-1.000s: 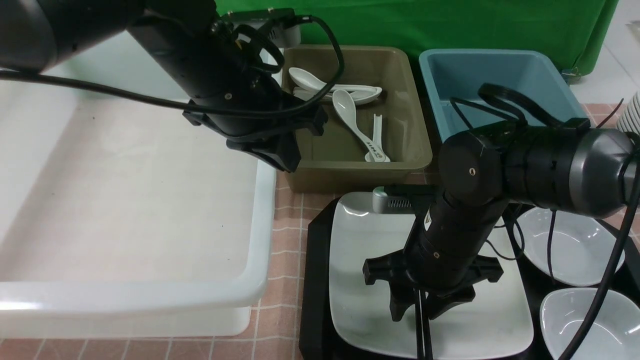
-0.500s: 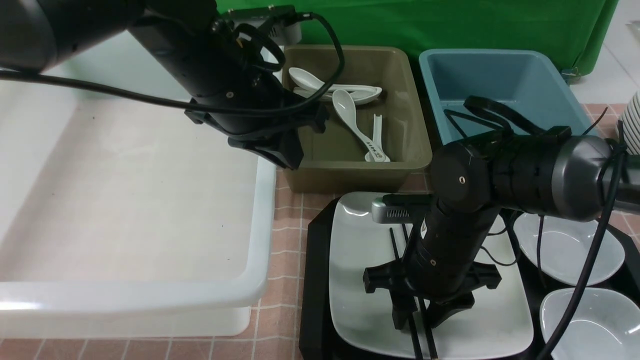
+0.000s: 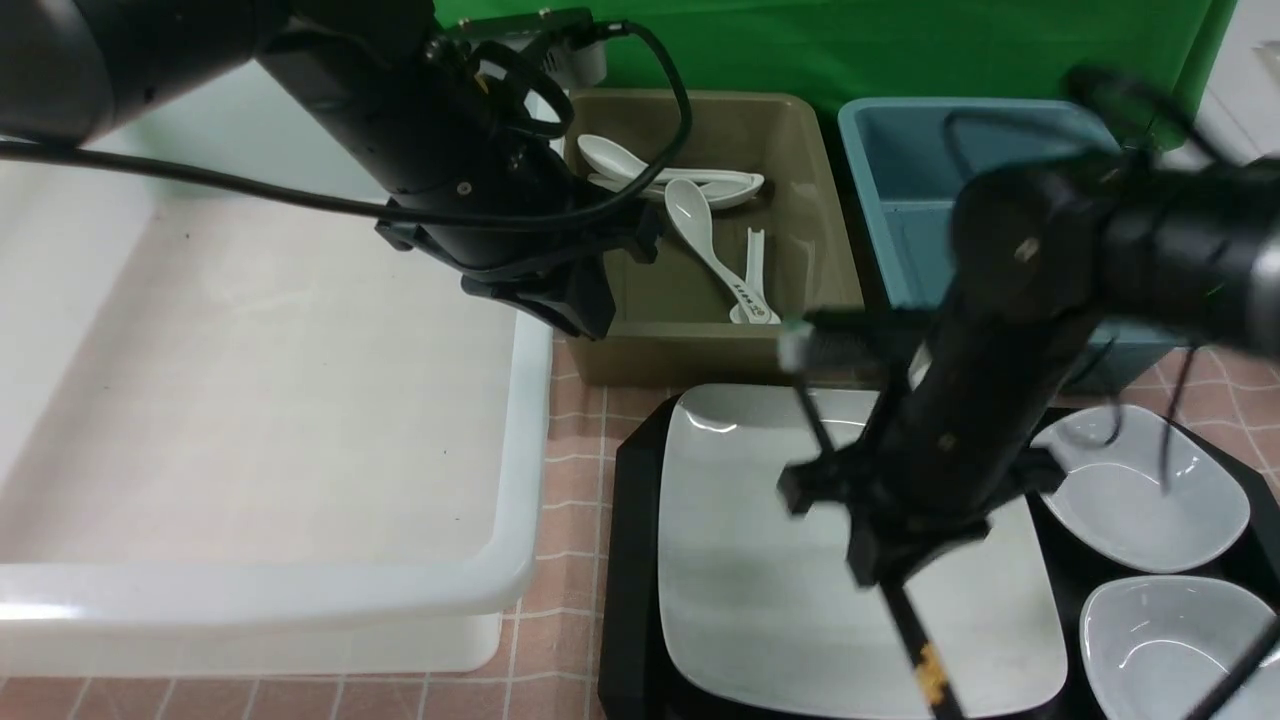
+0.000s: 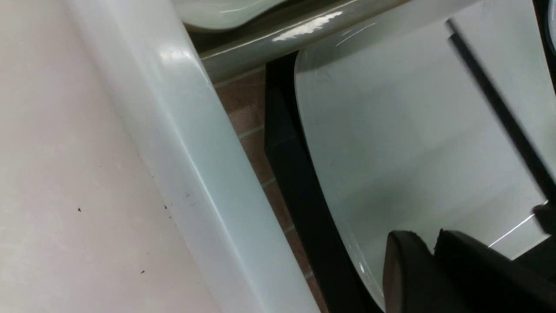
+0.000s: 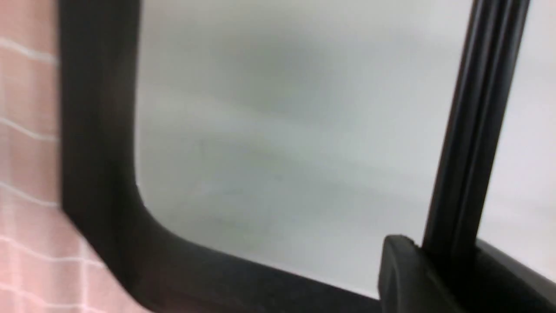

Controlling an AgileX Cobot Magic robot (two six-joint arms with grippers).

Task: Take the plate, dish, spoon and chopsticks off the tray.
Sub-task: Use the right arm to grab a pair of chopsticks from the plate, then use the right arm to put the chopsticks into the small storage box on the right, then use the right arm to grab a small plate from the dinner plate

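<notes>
The white square plate point(image 3: 760, 600) lies on the black tray point(image 3: 625, 560). My right gripper point(image 3: 880, 572) is shut on the black chopsticks point(image 3: 915, 640) and holds them tilted above the plate. The right wrist view shows the chopsticks point(image 5: 473, 130) clamped in the gripper point(image 5: 434, 254) over the plate point(image 5: 282, 130) and the tray rim point(image 5: 95, 130). My left gripper point(image 3: 575, 300) is shut and empty, above the white bin's edge; it point(image 4: 434, 243) looks onto the plate point(image 4: 391, 130), the tray point(image 4: 295, 182) and the chopsticks point(image 4: 499, 113). A marked white spoon point(image 3: 712, 258) lies in the olive bin.
A large white bin point(image 3: 250, 420) stands at the left. The olive bin point(image 3: 700, 340) with several spoons is behind the tray, and a blue bin point(image 3: 920, 180) is to its right. Two small white dishes point(image 3: 1140, 490) point(image 3: 1170, 640) sit on the tray's right side.
My right arm has risen and swung right and away, lifting the chopsticks off the plate so that they now hang tilted. The left arm has barely moved.
</notes>
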